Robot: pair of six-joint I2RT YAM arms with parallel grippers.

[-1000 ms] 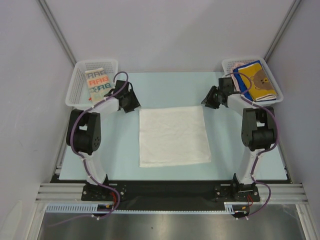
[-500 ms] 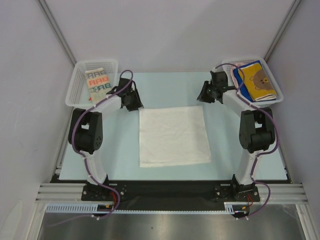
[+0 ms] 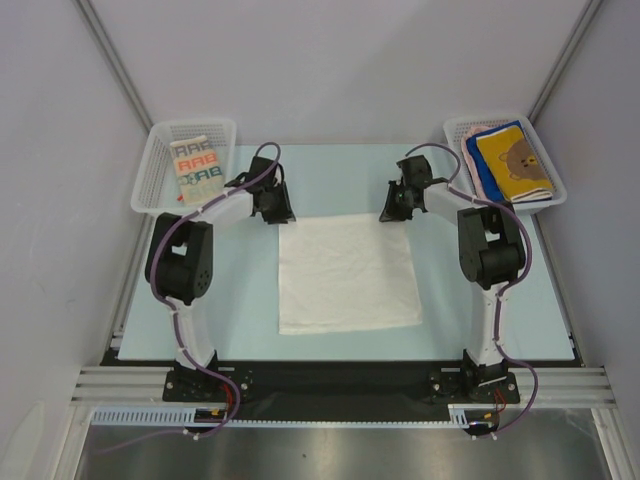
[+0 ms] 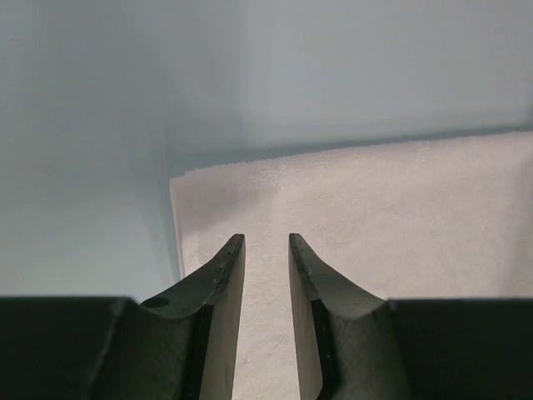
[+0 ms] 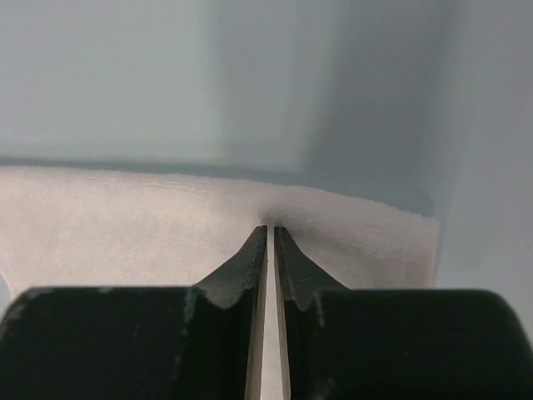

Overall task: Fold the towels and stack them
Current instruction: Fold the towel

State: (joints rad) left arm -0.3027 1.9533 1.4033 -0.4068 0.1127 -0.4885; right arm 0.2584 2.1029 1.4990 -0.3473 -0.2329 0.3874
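Note:
A plain white towel (image 3: 345,270) lies spread flat on the pale blue table. My left gripper (image 3: 278,212) is at its far left corner. In the left wrist view this gripper (image 4: 266,239) is open by a narrow gap, with the towel (image 4: 375,200) under and between the fingers. My right gripper (image 3: 388,213) is at the far right corner. In the right wrist view it (image 5: 271,227) is closed to a sliver on the towel (image 5: 125,217), which puckers at the tips. A yellow-orange bear towel (image 3: 513,160) lies on a blue one (image 3: 480,165) in the right basket. A lettered towel (image 3: 195,168) lies in the left basket.
A white mesh basket (image 3: 148,185) stands at the table's far left corner and another (image 3: 452,128) at the far right. Grey walls enclose the table on three sides. The arm bases sit at the near edge.
Both grippers have moved inward, the right one also down, from beside the baskets to the white towel's far corners. The towel has not moved.

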